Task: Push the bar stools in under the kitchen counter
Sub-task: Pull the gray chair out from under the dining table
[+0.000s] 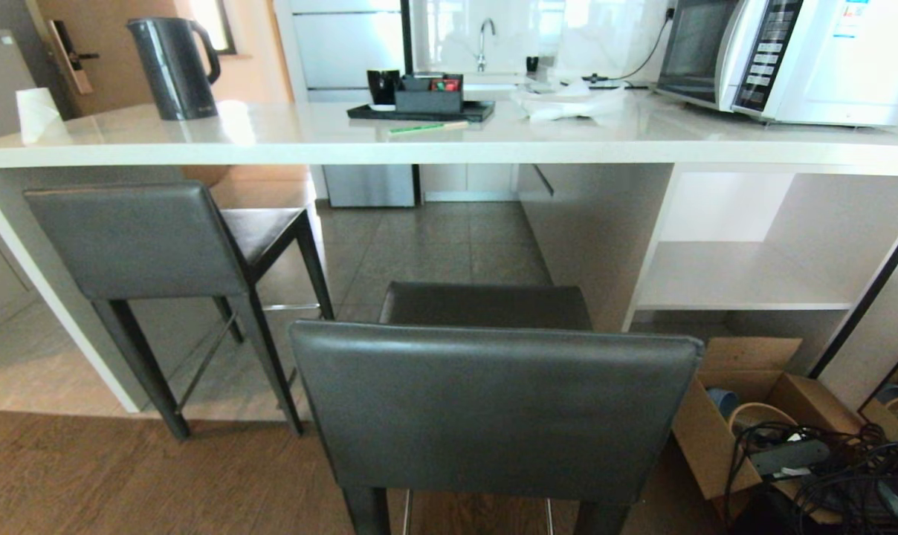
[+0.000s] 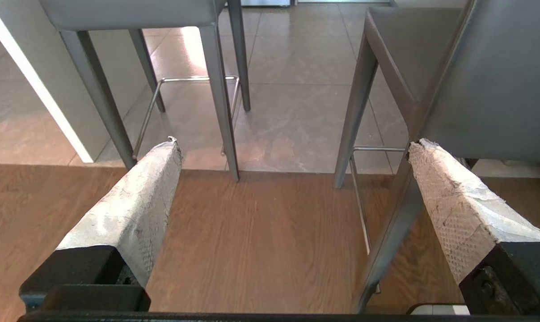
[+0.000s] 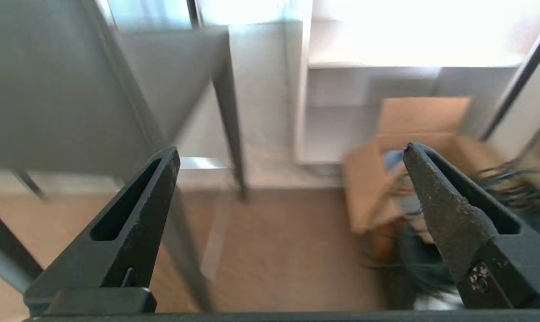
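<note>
**Stools at counter: one tucked, one standing out**

Head view: near bar stool [image 1: 493,416] stood out from the kitchen counter [image 1: 434,141], its backrest facing the robot and its seat short of the front edge. Second stool [image 1: 159,245] sat at the counter's left end, seat partly under the slab. Both had dark grey leather backs, square seats and slim dark legs. Neither arm showed.

Left wrist view: left gripper [image 2: 292,147] hung low over the wood floor, jaws spread wide and empty, beside the near stool's left legs.

Right wrist view: right gripper [image 3: 290,152] likewise spread and empty, by the stool's right side.

Judgement: push squarely on the backrest, both sides evenly, so the legs slide without twisting.
</note>
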You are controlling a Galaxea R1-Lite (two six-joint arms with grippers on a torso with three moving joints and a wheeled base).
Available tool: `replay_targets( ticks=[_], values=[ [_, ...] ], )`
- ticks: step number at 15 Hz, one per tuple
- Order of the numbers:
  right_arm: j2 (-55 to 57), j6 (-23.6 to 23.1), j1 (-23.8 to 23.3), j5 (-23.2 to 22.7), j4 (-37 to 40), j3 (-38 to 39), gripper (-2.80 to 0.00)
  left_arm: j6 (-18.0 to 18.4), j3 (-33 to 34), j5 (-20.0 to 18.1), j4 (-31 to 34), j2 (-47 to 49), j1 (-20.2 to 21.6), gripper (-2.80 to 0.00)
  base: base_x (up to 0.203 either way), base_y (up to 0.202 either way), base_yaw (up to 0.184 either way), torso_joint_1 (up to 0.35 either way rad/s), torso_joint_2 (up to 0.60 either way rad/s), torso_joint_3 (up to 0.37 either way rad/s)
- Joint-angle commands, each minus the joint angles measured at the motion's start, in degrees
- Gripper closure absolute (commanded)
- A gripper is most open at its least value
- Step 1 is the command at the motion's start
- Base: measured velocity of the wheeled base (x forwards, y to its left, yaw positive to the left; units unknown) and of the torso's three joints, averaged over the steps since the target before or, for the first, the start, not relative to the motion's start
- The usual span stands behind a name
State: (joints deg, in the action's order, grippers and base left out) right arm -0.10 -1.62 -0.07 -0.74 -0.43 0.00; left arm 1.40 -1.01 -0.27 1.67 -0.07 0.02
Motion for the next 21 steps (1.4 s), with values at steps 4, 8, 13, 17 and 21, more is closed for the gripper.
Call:
replay_targets(
  ticks=[4,8,13,17,21],
  values=[
    [0.1,-0.7,0.1,-0.4,0.8,-0.2,-2.80,-1.1,0.0,0.3,-0.1,0.1,0.0,-2.80,0.000,0.000,0.000,0.000,0.00,0.000],
    [0.1,-1.3,0.1,-0.5,0.4,-0.1,-2.80,-1.1,0.0,0.4,0.0,0.1,0.0,-2.80,0.000,0.000,0.000,0.000,0.00,0.000],
    [0.1,-0.9,0.1,-0.3,0.3,0.0,-2.80,3.6,-0.2,-1.2,0.7,0.2,0.0,-2.80,0.000,0.000,0.000,0.000,0.00,0.000],
    [0.1,0.2,0.1,0.3,0.3,0.0,-2.80,1.6,-0.2,-0.9,0.8,0.1,0.0,-2.80,0.000,0.000,0.000,0.000,0.00,0.000],
    [0.1,-0.4,0.1,0.1,0.3,0.0,0.00,0.3,-0.2,-0.9,0.6,0.1,0.1,-2.80,0.000,0.000,0.000,0.000,0.00,0.000]
  ],
)
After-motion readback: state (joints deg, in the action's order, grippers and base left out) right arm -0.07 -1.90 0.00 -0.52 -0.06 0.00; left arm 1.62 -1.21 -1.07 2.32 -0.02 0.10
